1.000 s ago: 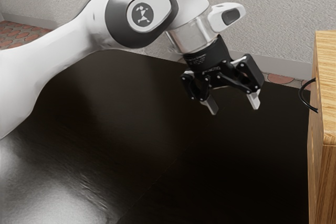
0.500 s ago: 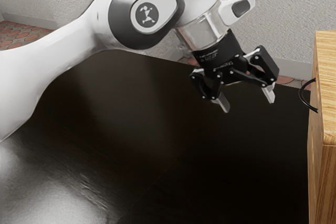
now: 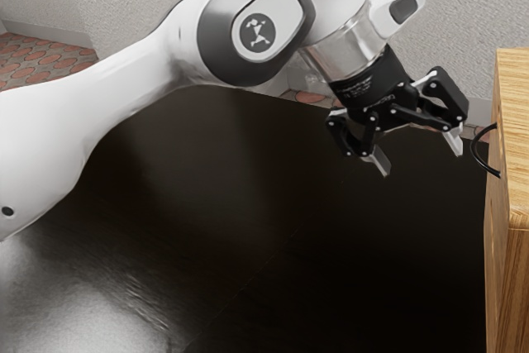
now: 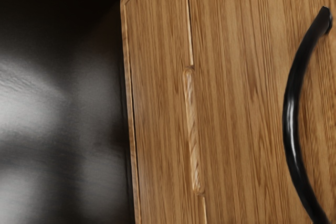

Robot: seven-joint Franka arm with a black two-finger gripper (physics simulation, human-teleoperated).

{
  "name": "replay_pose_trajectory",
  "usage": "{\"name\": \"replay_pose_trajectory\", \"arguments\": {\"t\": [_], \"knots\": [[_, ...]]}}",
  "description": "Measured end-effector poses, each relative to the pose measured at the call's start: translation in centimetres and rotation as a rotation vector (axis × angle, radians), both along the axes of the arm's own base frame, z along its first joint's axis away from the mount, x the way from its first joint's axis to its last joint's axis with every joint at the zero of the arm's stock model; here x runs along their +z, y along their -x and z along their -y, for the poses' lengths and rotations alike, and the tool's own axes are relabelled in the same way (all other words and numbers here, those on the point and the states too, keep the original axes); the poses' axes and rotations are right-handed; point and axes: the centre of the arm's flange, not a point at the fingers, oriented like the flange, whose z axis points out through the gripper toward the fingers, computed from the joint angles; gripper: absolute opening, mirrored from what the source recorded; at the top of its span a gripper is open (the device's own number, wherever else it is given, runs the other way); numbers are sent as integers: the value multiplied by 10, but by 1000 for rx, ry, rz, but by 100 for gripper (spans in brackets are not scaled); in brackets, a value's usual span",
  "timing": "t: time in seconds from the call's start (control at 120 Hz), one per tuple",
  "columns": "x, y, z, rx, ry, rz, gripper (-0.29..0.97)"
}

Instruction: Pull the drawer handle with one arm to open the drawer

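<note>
Our gripper (image 3: 419, 155) hangs in the air above the dark table (image 3: 248, 254). Its two fingers (image 3: 381, 163) are spread wide, with nothing held between them and nothing touching either one. They point down and toward the exterior view's right, and the white arm (image 3: 124, 97) reaches in from the exterior view's left.

The black drawer handle (image 3: 482, 153) is a thin curved bar. It stands off the face of the wooden cabinet (image 3: 508, 221) at the exterior view's right edge. The finger nearer the cabinet ends just beside the handle, at about its height, and a gap between the two is plain to see.

From the wrist camera we look at the cabinet's face. The drawer handle (image 4: 290, 129) arcs across the oak-grained drawer front (image 4: 247, 66). Beside it a straight seam runs along the wood, with a short raised wooden strip (image 4: 192, 129) set on that seam. Past the cabinet's edge lies the table (image 4: 58, 129), with pale reflections on it.

As far as we can tell, the drawer front sits flush with the cabinet.
</note>
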Motion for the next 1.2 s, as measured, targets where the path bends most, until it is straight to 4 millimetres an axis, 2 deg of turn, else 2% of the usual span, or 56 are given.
{"name": "replay_pose_trajectory", "arguments": {"t": [0.208, 0.717, 1.2], "knots": [[3, 1, 8, 6, 38, -4, 68], [-23, -10, 18, 27, 49, -51, 68], [-26, -16, 0, 65, 39, -65, 68]]}}
